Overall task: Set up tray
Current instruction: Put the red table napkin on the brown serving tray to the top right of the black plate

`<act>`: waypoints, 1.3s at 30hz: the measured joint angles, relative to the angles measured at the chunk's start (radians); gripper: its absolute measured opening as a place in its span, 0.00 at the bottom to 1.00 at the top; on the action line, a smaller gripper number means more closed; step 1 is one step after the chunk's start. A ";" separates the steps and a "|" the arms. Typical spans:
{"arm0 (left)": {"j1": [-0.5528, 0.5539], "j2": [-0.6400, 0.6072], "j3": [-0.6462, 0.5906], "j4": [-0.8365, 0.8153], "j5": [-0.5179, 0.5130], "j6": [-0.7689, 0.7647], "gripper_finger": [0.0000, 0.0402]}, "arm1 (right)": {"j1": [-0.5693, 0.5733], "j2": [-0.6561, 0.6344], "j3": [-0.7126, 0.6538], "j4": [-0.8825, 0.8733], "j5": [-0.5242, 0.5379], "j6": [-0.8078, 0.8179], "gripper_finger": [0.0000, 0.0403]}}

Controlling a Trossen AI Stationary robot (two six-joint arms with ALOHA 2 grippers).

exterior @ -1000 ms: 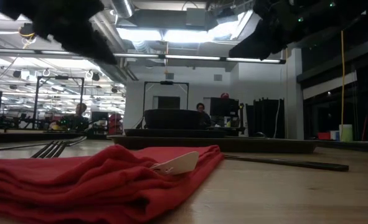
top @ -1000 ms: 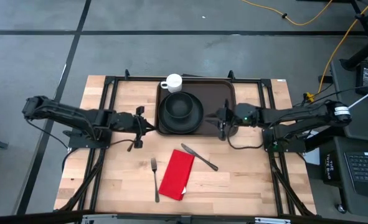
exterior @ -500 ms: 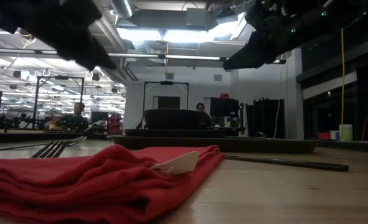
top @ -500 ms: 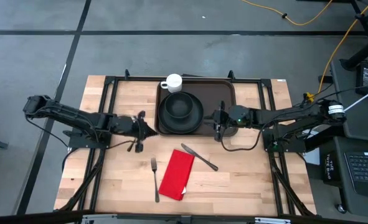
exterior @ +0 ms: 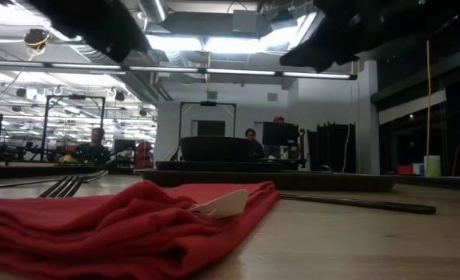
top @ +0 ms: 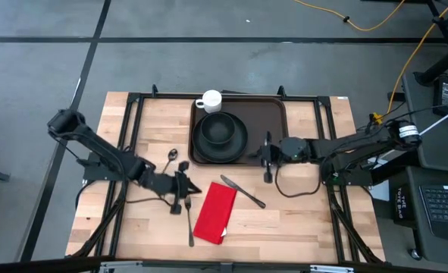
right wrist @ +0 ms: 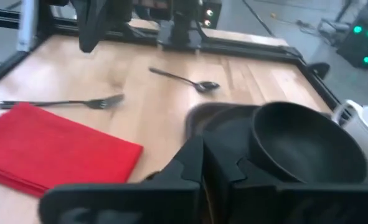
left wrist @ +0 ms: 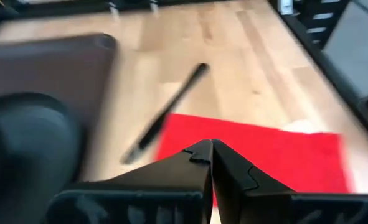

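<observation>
The big brown tray (top: 273, 114) lies flat at the far side of the wooden table (top: 299, 212), in the middle. A round black plate (top: 239, 145) sits on its left part, with a black bowl (top: 218, 129) on top of it. A white mug (top: 211, 100) stands at the tray's far left corner. The right part of the tray is bare.

On the table in front of the tray lie a red napkin (top: 216, 212), a knife (top: 243, 192) just to its right, a fork (top: 189, 220) just to its left, and a spoon (top: 170, 157) near the tray's left edge.

The left gripper (top: 181, 185) hangs above the top of the fork, close to the napkin. Its two fingers are pressed together and hold nothing. The right gripper (top: 267, 157) is over the tray's front right edge. Its fingers are pressed together too, and I see nothing between them.

I think the tray is stiff and hard, so it will not bend when pushed or lifted. It looks smooth, so it may slide on the wood. With the plate, bowl and mug on it, it is likely rather heavy, and the dishes could slip or tip if it tilts. The best place to grab it looks like the raised rim on the bare right side, where nothing is in the way.
</observation>
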 joint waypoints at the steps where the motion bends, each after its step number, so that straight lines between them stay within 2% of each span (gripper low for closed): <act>1: -0.017 0.019 0.026 -0.028 -0.001 -0.036 0.01 | 0.013 0.000 0.000 0.003 0.008 0.004 0.02; 7: -0.100 0.135 0.186 -0.208 -0.018 -0.303 0.00 | 0.087 0.000 0.000 0.006 0.089 0.023 0.03; 11: -0.144 0.206 0.291 -0.315 0.002 -0.398 0.01 | 0.129 0.000 0.000 0.006 0.122 0.062 0.01; 15: -0.172 0.250 0.359 -0.331 -0.001 -0.489 0.00 | 0.177 0.000 0.000 0.005 0.172 0.108 0.04; 21: -0.178 0.272 0.375 -0.334 -0.056 -0.645 0.01 | 0.271 0.000 0.000 0.005 0.290 0.112 0.01; 27: -0.175 0.300 0.375 -0.336 -0.066 -0.748 0.05 | 0.341 0.000 0.000 0.005 0.323 0.166 0.04; 39: -0.174 0.367 0.375 -0.379 -0.125 -0.854 0.25 | 0.357 0.001 0.000 0.012 0.323 0.162 0.01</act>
